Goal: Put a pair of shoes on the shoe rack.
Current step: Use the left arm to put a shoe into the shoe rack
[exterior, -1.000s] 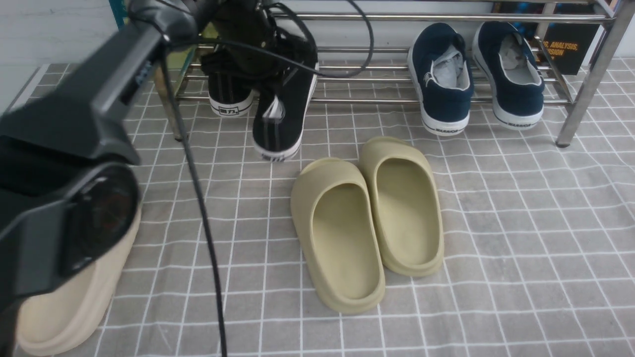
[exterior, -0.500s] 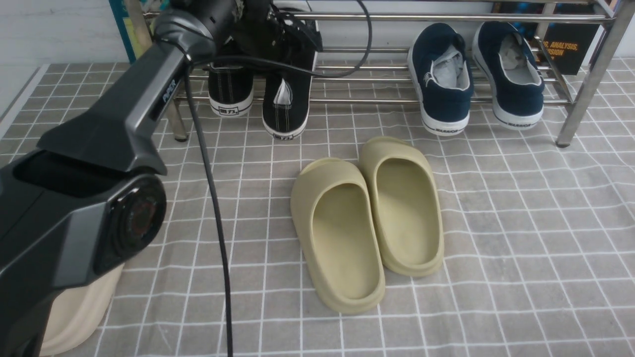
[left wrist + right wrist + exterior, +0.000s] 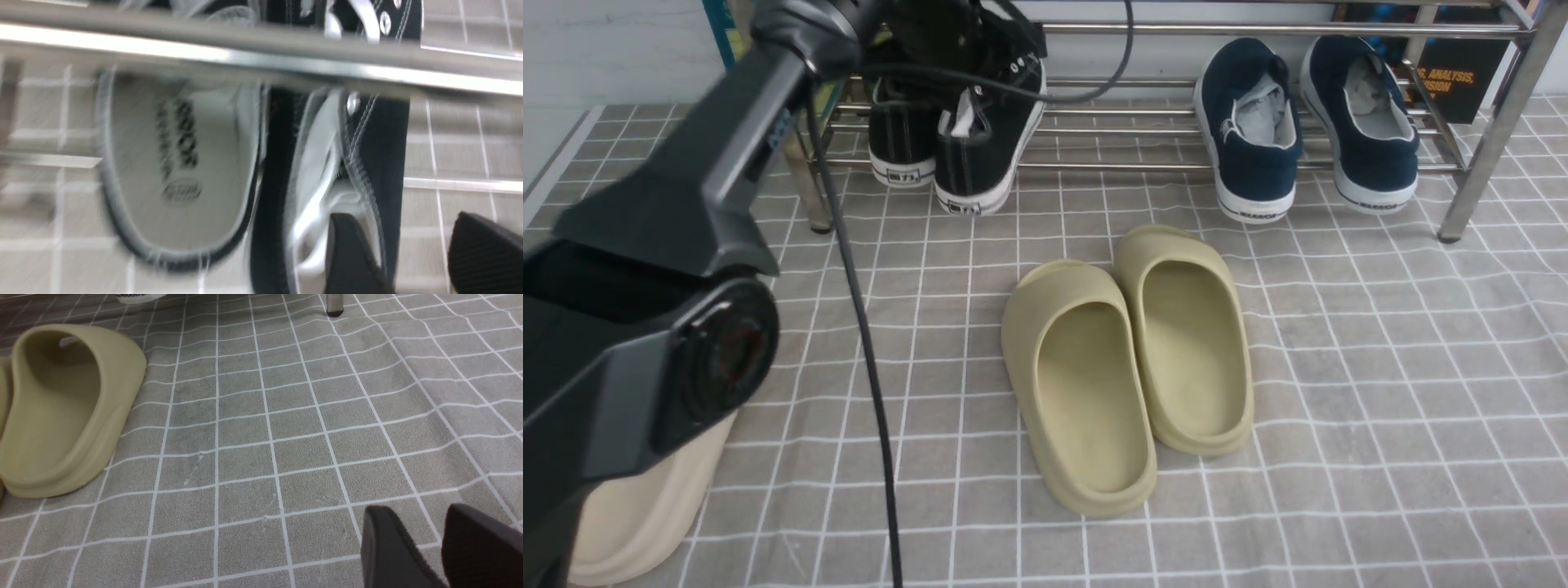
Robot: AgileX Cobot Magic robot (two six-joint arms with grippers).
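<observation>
Grey checked cloth [image 3: 1339,367] is spread beneath everything. At eleven o'clock, the pair of shoes [image 3: 980,155] is set on the shoe rack [image 3: 1143,167], heels overhanging its front bar. The left hand [image 3: 400,218] is held parted over one sneaker's collar, with nothing clamped. The right hand [image 3: 412,510] is held open and empty.

Both black sneakers [image 3: 982,155] are on the chrome rack's [image 3: 1143,167] lower bars, up around 11 o'clock, right next to each other. Heels face the camera and hang past the front bar. White soles, white laces.
</observation>
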